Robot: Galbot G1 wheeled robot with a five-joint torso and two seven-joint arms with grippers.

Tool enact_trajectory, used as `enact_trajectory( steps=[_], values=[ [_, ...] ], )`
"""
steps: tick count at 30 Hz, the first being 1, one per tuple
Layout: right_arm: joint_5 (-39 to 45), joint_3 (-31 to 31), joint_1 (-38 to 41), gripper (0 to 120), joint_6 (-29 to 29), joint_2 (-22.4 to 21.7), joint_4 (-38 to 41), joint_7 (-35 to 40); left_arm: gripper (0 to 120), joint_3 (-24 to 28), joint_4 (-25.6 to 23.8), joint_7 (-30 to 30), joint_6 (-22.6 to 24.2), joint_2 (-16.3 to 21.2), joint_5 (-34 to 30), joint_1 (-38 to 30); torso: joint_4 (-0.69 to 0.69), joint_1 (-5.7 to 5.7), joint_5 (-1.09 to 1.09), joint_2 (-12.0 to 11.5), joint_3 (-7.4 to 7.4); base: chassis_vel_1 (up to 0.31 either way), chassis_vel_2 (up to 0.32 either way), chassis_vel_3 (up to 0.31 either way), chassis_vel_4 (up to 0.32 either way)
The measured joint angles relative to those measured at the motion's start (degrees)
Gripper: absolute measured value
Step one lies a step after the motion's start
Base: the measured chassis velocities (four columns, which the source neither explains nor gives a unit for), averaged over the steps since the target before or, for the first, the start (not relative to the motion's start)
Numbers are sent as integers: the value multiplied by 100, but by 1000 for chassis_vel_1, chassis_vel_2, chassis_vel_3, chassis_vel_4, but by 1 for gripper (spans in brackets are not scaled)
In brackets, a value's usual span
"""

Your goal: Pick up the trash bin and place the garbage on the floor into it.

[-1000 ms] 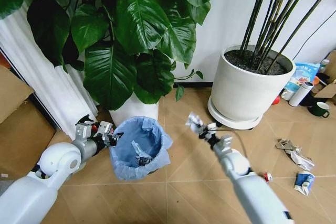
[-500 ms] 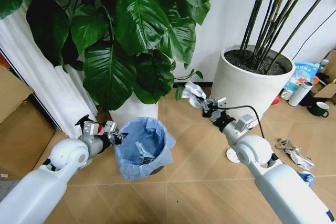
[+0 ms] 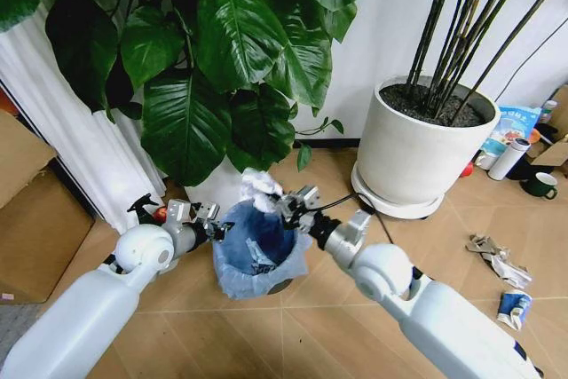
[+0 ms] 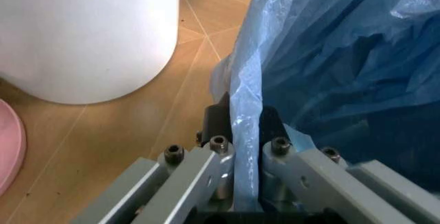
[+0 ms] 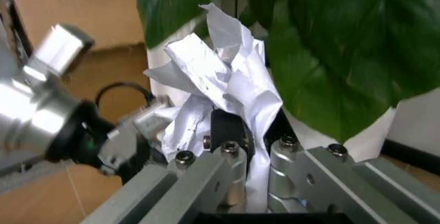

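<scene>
Left gripper [image 4: 246, 147] jaws pinch trash bin [image 3: 259, 250] liner rim, holding bin steady. Right gripper [image 5: 256, 147] jaws clamp crumpled white tissue [image 5: 218, 82] above bin mouth, poised for drop.

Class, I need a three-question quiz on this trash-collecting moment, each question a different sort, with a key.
1. True or false: the left gripper is clamped on the bag at the bin's rim.
2. What does the right gripper hold? A) a red can B) a crumpled tissue C) a mug
3. Fill in: in the head view the tissue is held above the far rim of the ____.

Key: 1 true; 2 B; 3 bin.
</scene>
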Motion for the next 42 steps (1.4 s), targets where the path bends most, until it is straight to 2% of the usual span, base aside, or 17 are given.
enact_trajectory(
  steps=[2,5,6,8,13,15,17,20,21,26,27,29,37,42],
  values=[
    [-15,-33,16,0,-61,1,-42,8,0,-13,-9,0,2,16,-3,1,0,0,0,0,0,0,0,0,0],
    [-37,-66,17,14,-88,-14,-90,20,0,-53,-22,-1,2,29,-9,11,0,0,0,0,0,0,0,0,0],
    [-37,-66,17,14,-88,-14,-90,20,0,-53,-22,-1,2,29,-9,11,0,0,0,0,0,0,0,0,0],
    [-54,-116,23,23,-91,-11,-137,52,0,-75,-22,-1,2,16,-12,13,0,0,0,0,0,0,0,0,0],
    [-70,-139,34,39,-91,11,-181,93,0,-129,-24,0,2,8,-13,26,0,0,0,0,0,0,0,0,0],
    [-68,-119,28,50,-92,9,-177,123,0,-173,-37,1,2,27,-15,63,0,0,0,0,0,0,0,0,0],
    [-68,-112,25,52,-93,5,-172,126,0,-188,-45,2,2,35,-15,76,0,0,0,0,0,0,0,0,0],
    [-65,-99,11,69,-94,-3,-156,143,0,-239,-73,7,2,69,-18,115,0,0,0,0,0,0,0,0,0],
    [-65,-99,11,69,-94,-3,-156,143,0,-239,-73,7,2,69,-18,115,0,0,0,0,0,0,0,0,0],
    [-63,-104,6,90,-98,5,-128,177,0,-253,-85,13,2,81,-24,117,0,0,-1,0,0,0,0,0,0],
    [-63,-104,6,90,-98,5,-128,177,0,-253,-85,13,2,81,-24,117,0,0,-1,0,0,0,0,0,0],
    [-62,-102,3,98,-98,8,-126,190,0,-254,-91,14,2,81,-25,115,0,0,0,0,0,0,0,0,0],
    [-45,154,-124,100,-87,23,-82,308,0,-314,-95,14,1,73,-21,165,0,0,0,0,0,0,0,0,0],
    [-103,811,-635,100,-109,-27,136,690,0,-492,-124,17,-1,88,14,389,1,0,0,0,-1,0,0,0,0]
  ],
)
